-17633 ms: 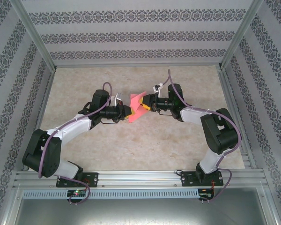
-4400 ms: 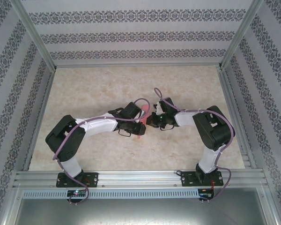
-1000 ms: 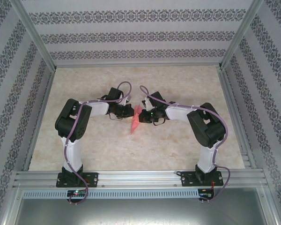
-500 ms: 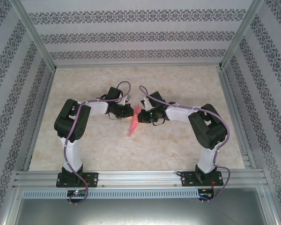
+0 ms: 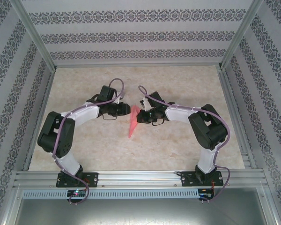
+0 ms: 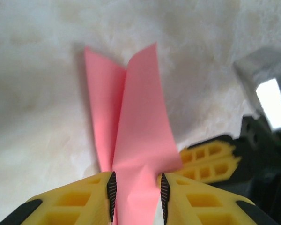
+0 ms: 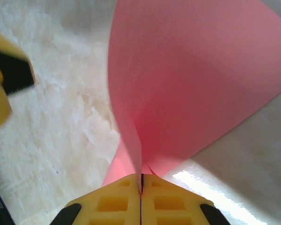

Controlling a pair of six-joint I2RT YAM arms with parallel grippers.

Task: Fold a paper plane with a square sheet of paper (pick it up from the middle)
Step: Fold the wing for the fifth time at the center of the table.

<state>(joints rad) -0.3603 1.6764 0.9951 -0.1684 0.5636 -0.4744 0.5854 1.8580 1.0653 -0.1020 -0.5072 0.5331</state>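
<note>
Pink paper plane (image 5: 132, 123) in right gripper (image 7: 141, 182)

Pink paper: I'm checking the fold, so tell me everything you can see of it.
The pink paper is thin and salmon-coloured, folded lengthwise into a slim pointed shape with two flaps spreading from a centre crease. Its tip points toward the near edge of the table. The right hand is shut on it; the parted fingers of the left hand are clear of it.

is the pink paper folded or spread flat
Folded: the paper is a slim pointed strip, and two flaps meet along a crease ahead of the left gripper.
</note>
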